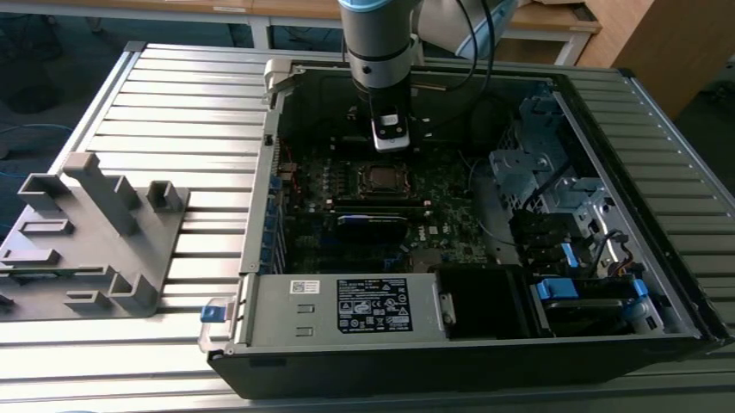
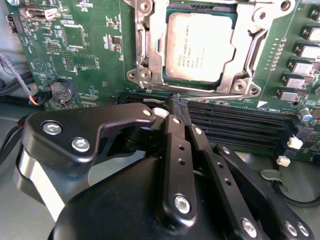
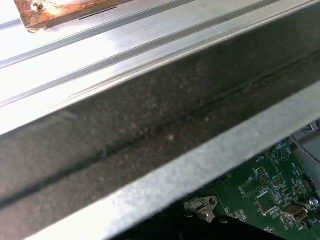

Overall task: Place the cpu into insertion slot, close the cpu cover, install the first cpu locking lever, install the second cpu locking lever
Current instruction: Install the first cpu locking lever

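Cpu [image 2: 199, 46] is sitting in the insertion slot [image 2: 150, 65] under the cpu cover [image 2: 239, 82]; you're hovering the empty, clenched gripper [image 2: 176, 105] at its 6 o'clock, so the levers look due.

cpu cover [image 2: 150, 47]: top edge runs off the frame in the second wrist view, so can't see the far side or any hinge.
cpu [image 2: 199, 46]: print on its face is way too small to read.
insertion slot [image 1: 379, 177]: just a tiny dark square in the exterior view, can't make out what's in it.
gripper [image 2: 176, 105]: fingertips bunched together near the socket, lower body cut off by the frame.
motherboard [image 3: 260, 195]: mostly hidden behind the case wall [image 3: 150, 135] in the first wrist view.
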Robot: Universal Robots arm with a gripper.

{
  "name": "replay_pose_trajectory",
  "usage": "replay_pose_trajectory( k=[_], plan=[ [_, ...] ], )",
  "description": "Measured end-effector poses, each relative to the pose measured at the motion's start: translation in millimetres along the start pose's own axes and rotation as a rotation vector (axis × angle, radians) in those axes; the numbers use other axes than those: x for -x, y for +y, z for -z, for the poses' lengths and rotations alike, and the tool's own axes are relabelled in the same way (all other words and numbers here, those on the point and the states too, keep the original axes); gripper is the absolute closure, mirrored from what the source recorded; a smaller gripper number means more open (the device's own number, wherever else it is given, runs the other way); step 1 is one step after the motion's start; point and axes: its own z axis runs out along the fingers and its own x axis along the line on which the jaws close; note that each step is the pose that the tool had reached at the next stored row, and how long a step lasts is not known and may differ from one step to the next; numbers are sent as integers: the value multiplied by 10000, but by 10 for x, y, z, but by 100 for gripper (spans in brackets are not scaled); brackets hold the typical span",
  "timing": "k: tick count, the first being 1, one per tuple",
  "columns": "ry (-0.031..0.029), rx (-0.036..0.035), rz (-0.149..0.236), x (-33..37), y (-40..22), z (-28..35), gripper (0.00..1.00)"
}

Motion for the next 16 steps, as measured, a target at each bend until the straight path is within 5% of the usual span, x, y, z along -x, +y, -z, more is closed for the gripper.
replay_pose_trajectory(
  k=[16],
  plan=[
    [-3,-1,0,-2,2,-8,89]
  ],
)
